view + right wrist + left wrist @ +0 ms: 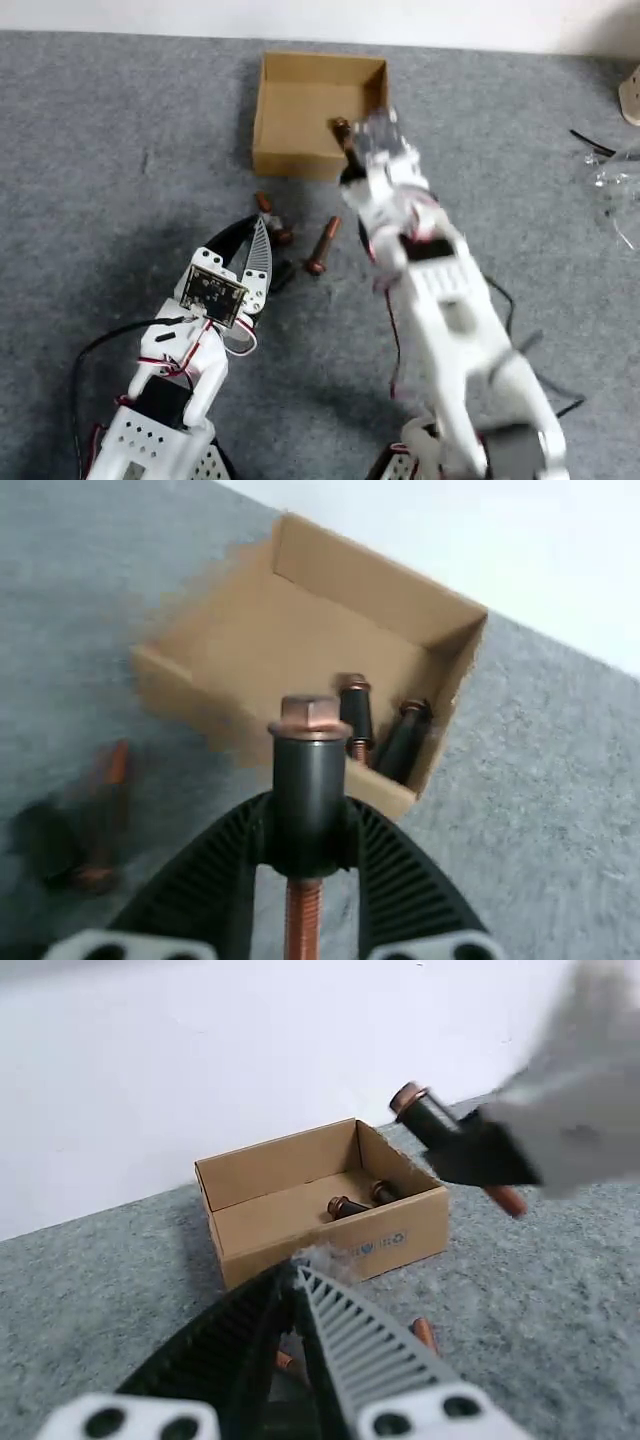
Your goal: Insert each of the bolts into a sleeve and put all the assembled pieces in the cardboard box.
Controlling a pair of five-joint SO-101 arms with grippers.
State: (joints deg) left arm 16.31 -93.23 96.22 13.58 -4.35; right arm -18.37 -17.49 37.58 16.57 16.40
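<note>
Clamping gripper: the right gripper (305, 825) pinches a black sleeve (308, 785) across its middle, both fingers tight against it.
Held piece: a copper bolt (308, 712) runs through the black sleeve, with its hex head out at one end and its threaded shaft out at the other.
Held piece position: in the high view it hangs over the near right corner of the cardboard box (290, 160), above the rim.
Cardboard box: open at the top, it stands on the grey mat (120, 150) at the far side, near the white wall (200, 1060).
Box contents: two assembled pieces (352, 708) lie side by side near one corner, against a side wall.
Left gripper: the left gripper (297, 1275) has its fingertips pressed together with nothing between them, raised well above the mat and short of the box.
Loose bolt: a loose bolt (322, 245) lies on the mat between the two arms.
Second bolt: a second bolt (268, 212) lies just beside the left gripper's tips.
Dark sleeve: a dark sleeve (282, 275) lies just beside the left gripper's grey finger.
</note>
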